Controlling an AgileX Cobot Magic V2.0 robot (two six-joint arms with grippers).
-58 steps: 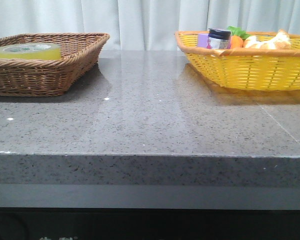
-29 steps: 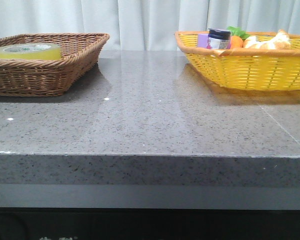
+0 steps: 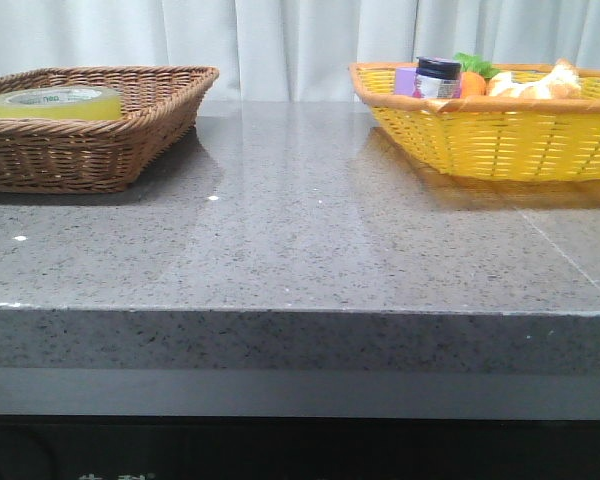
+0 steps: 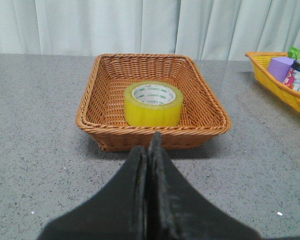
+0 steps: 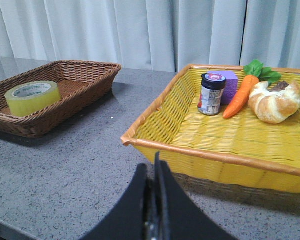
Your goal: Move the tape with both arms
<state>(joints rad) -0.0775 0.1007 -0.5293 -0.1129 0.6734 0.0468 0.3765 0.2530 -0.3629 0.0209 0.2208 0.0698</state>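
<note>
The tape [image 3: 55,102], a yellow translucent roll with a white core, lies flat in the brown wicker basket [image 3: 130,130] at the table's far left. The left wrist view shows the tape [image 4: 153,103] in the middle of that basket [image 4: 110,135], ahead of my left gripper [image 4: 149,145], which is shut on nothing and held back from the basket's near rim. My right gripper [image 5: 153,167] is shut and empty too, in front of the yellow basket [image 5: 215,160]. The tape [image 5: 32,97] also shows in the right wrist view. Neither gripper appears in the front view.
The yellow basket [image 3: 480,140] at the far right holds a black-lidded jar [image 5: 211,94], a purple block [image 5: 229,86], a carrot [image 5: 240,95] and a croissant [image 5: 276,101]. Grey stone tabletop [image 3: 300,240] lies between the baskets. White curtains hang behind.
</note>
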